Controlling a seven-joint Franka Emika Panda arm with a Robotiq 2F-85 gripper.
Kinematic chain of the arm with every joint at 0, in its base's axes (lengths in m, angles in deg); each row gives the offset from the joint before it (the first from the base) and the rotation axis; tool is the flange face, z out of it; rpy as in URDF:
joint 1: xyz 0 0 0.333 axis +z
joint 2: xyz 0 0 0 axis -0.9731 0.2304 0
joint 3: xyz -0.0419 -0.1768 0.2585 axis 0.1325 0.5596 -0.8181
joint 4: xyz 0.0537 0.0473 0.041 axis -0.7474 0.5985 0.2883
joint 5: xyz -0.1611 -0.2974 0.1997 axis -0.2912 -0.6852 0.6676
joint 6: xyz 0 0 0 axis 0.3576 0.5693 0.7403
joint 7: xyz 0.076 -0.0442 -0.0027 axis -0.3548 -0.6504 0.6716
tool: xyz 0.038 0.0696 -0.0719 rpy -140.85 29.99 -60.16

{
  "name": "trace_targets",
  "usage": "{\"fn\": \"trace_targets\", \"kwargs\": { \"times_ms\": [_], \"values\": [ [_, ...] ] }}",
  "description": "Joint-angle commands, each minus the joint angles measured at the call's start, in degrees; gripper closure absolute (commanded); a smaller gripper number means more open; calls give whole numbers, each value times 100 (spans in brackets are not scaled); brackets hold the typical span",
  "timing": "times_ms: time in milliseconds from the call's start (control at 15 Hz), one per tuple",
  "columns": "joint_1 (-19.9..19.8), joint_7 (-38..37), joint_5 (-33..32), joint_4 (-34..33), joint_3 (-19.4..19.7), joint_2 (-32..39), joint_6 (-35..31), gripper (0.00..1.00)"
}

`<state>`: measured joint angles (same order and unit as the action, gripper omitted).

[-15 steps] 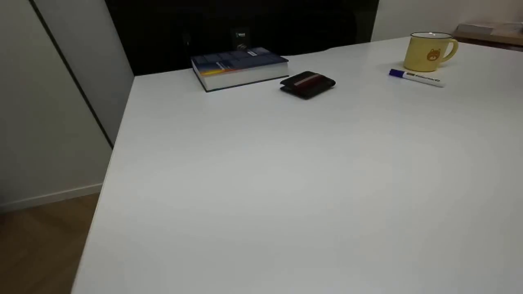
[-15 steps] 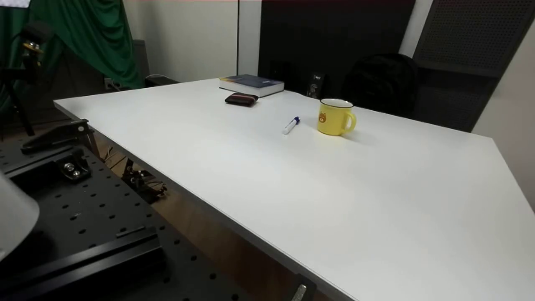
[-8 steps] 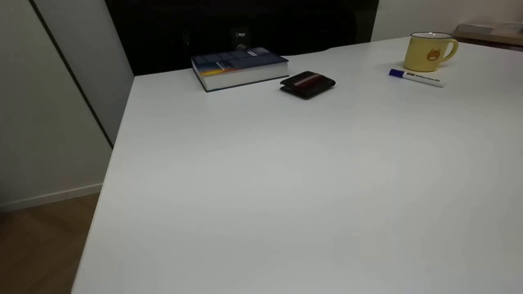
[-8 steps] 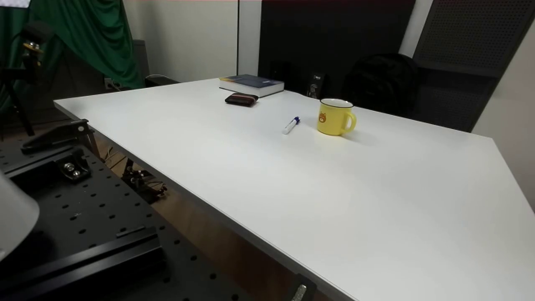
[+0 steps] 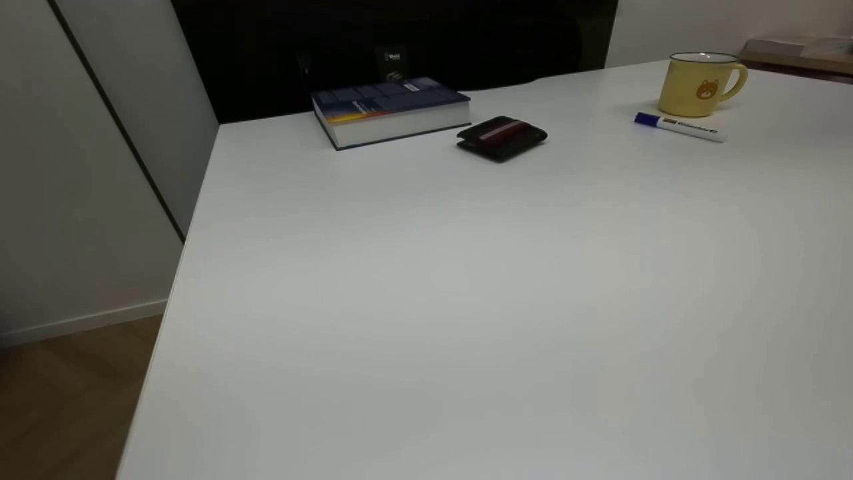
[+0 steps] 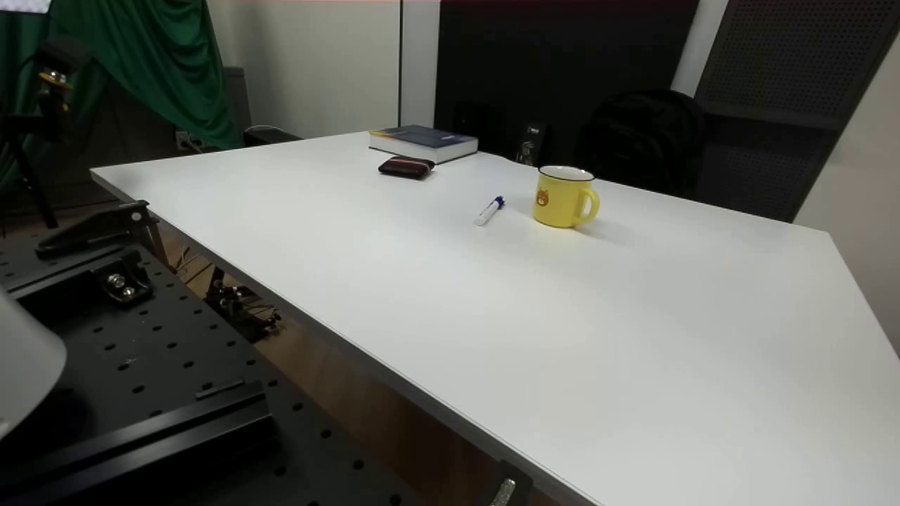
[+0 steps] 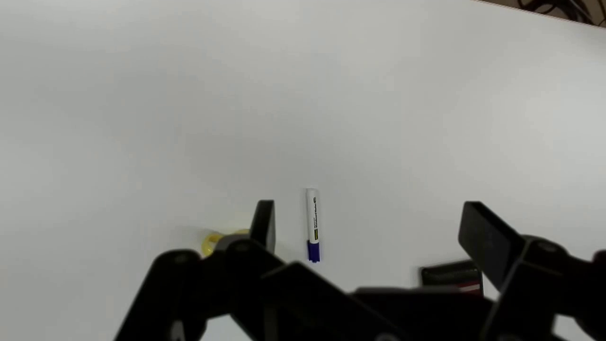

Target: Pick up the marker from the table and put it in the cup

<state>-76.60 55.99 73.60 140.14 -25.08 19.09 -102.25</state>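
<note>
Whiteboard marker (image 7: 313, 222): we find it lying flat on the white table (image 5: 433, 300), held by nothing, just beside the yellow mug (image 6: 560, 205) but not touching it. The gripper (image 7: 368, 221) is over the table with its fingers (image 7: 490, 244) spread wide, pinching nothing; it is high above the table top, though both exterior views leave it out of frame. In the wrist view the barrel runs roughly square to the closing line, which we judge suits a mid-barrel pinch, though it sits off-centre, nearer the mug-side finger. That finger covers part of the mug there, so we flag a possible knock on a straight descent. The mug stands upright, handle turned away from the marker, its mouth, in our judgement, ready to receive. The dark wallet (image 5: 501, 139) lies well apart from the mug.
</note>
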Motion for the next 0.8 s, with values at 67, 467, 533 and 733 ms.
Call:
{"fn": "trace_targets", "kwargs": {
  "times_ms": [67, 467, 533, 733],
  "values": [
    [-29, 5, 7, -12, -27, -22, 16, 0],
    [-67, 105, -176, -191, 1, 431, -842, 0],
    [-70, 165, -185, -234, 13, 557, -1040, 0],
    [-75, 514, -86, -443, 51, 1006, -1472, 0]
  ]
}}
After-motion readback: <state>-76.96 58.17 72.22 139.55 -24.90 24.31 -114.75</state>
